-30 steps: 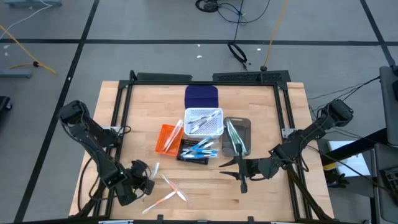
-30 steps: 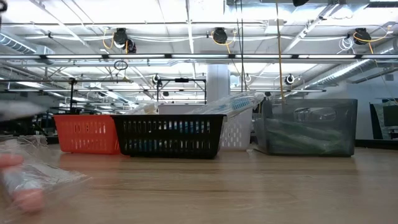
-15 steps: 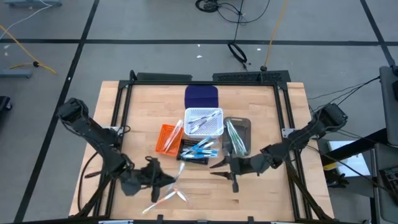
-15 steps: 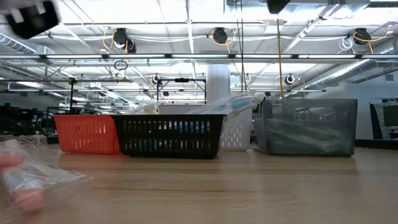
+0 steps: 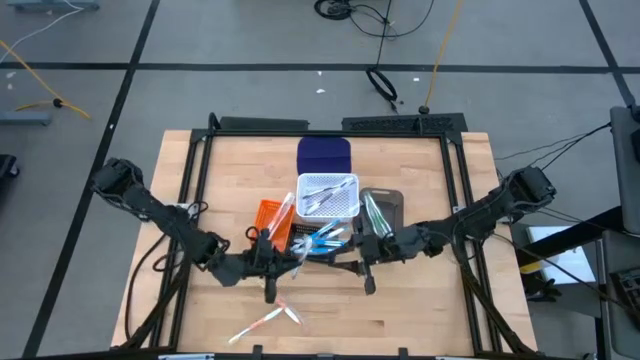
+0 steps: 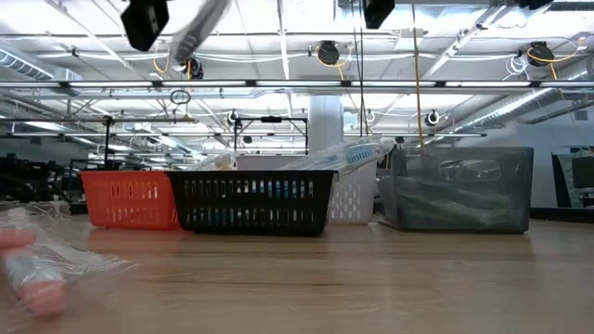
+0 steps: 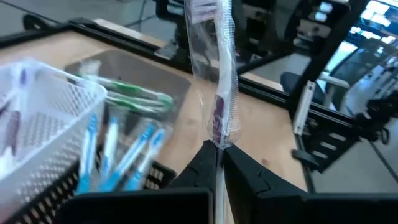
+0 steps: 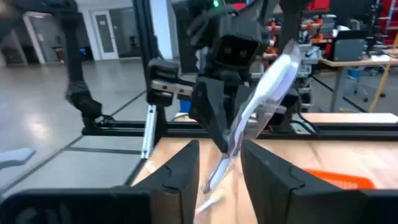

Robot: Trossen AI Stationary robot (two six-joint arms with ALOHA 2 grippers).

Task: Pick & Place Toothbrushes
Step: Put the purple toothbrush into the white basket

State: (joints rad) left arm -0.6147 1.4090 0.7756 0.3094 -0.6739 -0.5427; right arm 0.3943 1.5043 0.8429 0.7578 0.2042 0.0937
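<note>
Clamped between the closed fingers of the left tool (image 7: 216, 158) is a toothbrush (image 7: 219, 74) sealed in a clear crinkled wrapper, its whitish handle marked with a purplish accent and rising upright from the grip. That tool is held above the worktop (image 5: 430, 310) just in front of the black bin (image 5: 312, 250), facing the right tool (image 5: 366, 272), whose fingers (image 8: 180, 171) are seen parted with the wrapped toothbrush between them but not gripped. Blue-handled brushes (image 7: 118, 152) are stacked in the black bin and green ones (image 7: 124, 99) in the grey bin (image 5: 385, 215). Two more wrapped brushes (image 5: 268, 318), pinkish at the ends, are left crossed on the worktop near its front edge.
</note>
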